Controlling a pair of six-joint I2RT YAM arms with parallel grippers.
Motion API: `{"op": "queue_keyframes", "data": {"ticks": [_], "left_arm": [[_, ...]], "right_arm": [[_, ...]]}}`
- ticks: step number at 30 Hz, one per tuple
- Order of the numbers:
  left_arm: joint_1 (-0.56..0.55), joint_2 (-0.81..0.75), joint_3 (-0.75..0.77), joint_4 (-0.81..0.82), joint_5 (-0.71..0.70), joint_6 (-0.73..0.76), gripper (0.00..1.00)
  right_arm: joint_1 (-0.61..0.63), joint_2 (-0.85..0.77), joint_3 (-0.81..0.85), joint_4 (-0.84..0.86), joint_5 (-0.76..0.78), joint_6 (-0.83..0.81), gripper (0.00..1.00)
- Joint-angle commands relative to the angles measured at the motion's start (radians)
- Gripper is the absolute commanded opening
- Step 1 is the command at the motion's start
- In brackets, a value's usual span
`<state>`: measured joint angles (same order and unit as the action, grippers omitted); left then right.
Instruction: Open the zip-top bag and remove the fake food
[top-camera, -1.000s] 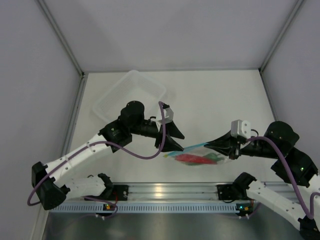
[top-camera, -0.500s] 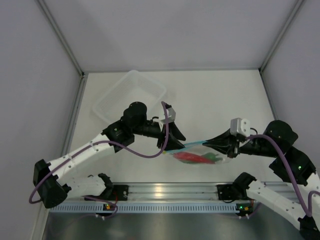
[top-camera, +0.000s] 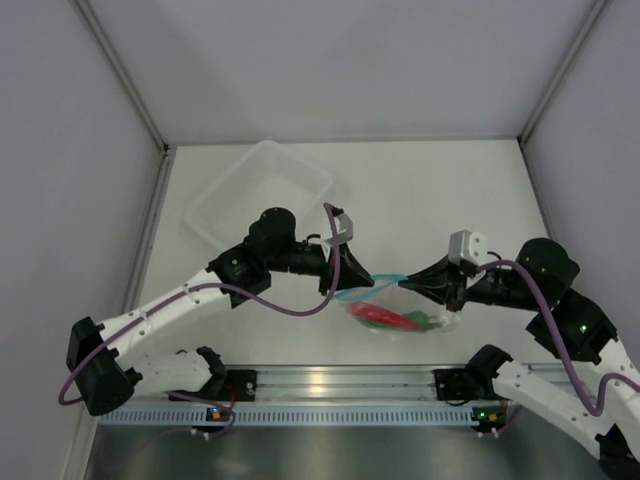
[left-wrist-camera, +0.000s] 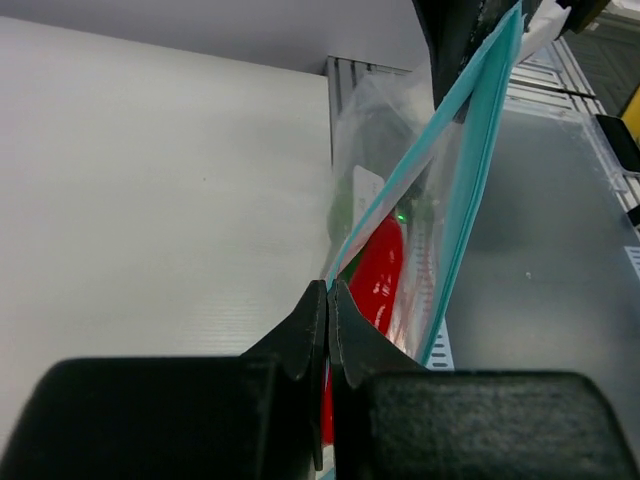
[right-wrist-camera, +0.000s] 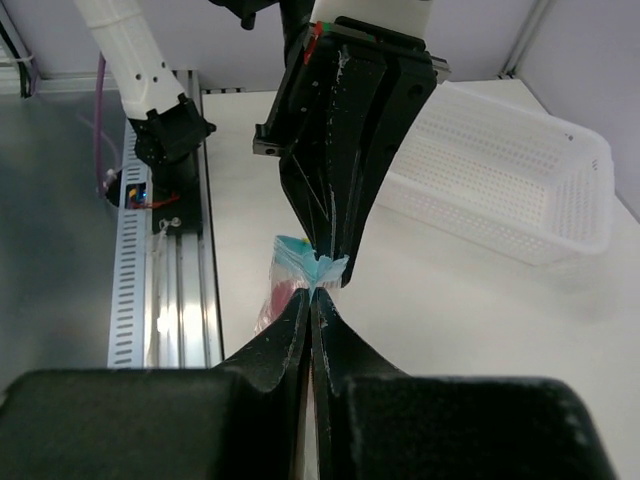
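The zip-top bag (top-camera: 392, 312) hangs clear of the table between my two grippers, its teal zip strip (top-camera: 375, 285) stretched from one to the other. Inside lie a red chili (top-camera: 378, 314) and a green one (top-camera: 430, 320) of the fake food. My left gripper (top-camera: 348, 281) is shut on the strip's left end. In the left wrist view the strip (left-wrist-camera: 470, 130) runs up from my left gripper (left-wrist-camera: 328, 286) past the red chili (left-wrist-camera: 378, 268). My right gripper (top-camera: 405, 283) is shut on the strip's other end (right-wrist-camera: 300, 262), which bunches just past my right gripper (right-wrist-camera: 312, 292).
A clear rigid tub (top-camera: 262, 190) stands at the back left, behind the left arm, and shows in the right wrist view as the tub (right-wrist-camera: 510, 170). The metal rail (top-camera: 340, 382) runs along the near edge below the bag.
My left gripper has shut on the bag's zip strip. The right gripper has come a little to the left, and the strip now bows slack between the two.
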<state>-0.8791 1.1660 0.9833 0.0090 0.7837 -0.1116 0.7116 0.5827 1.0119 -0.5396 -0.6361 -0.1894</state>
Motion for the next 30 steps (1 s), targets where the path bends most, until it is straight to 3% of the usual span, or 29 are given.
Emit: {"op": "queue_keyframes", "data": {"ticks": [1, 2, 4, 6, 8, 13, 14, 20, 25, 30], "left_arm": [[-0.004, -0.022, -0.018, 0.068, -0.136, -0.008, 0.00], [-0.004, -0.025, -0.020, 0.068, -0.174, -0.011, 0.00], [-0.004, -0.038, -0.024, 0.063, -0.357, -0.033, 0.00], [-0.004, -0.034, -0.018, 0.045, -0.476, -0.052, 0.00], [-0.004, 0.006, 0.038, -0.047, -0.602, -0.062, 0.00], [-0.004, 0.104, 0.124, -0.124, -0.760, -0.140, 0.00], [-0.004, 0.115, 0.149, -0.132, -0.849, -0.160, 0.00], [-0.004, 0.156, 0.175, -0.205, -1.170, -0.458, 0.00], [-0.012, 0.188, 0.149, -0.204, -1.239, -0.617, 0.00], [-0.026, 0.185, 0.104, -0.156, -1.273, -0.703, 0.00]], "right_arm": [[0.017, -0.010, 0.002, 0.064, 0.039, -0.012, 0.00], [0.015, -0.012, 0.002, 0.061, 0.085, -0.010, 0.03], [0.015, -0.018, 0.001, 0.063, 0.172, 0.017, 0.34], [0.017, -0.017, 0.002, 0.059, 0.291, 0.057, 0.42], [0.015, -0.004, 0.007, 0.064, 0.372, 0.094, 0.59], [0.015, 0.045, -0.007, 0.116, 0.534, 0.293, 0.63], [0.017, 0.057, -0.015, 0.147, 0.608, 0.342, 0.66], [0.017, 0.152, -0.149, 0.286, 0.783, 0.782, 0.73], [0.017, 0.275, -0.237, 0.412, 0.800, 0.893, 0.71], [0.020, 0.431, -0.190, 0.429, 0.774, 0.889, 0.65]]}}
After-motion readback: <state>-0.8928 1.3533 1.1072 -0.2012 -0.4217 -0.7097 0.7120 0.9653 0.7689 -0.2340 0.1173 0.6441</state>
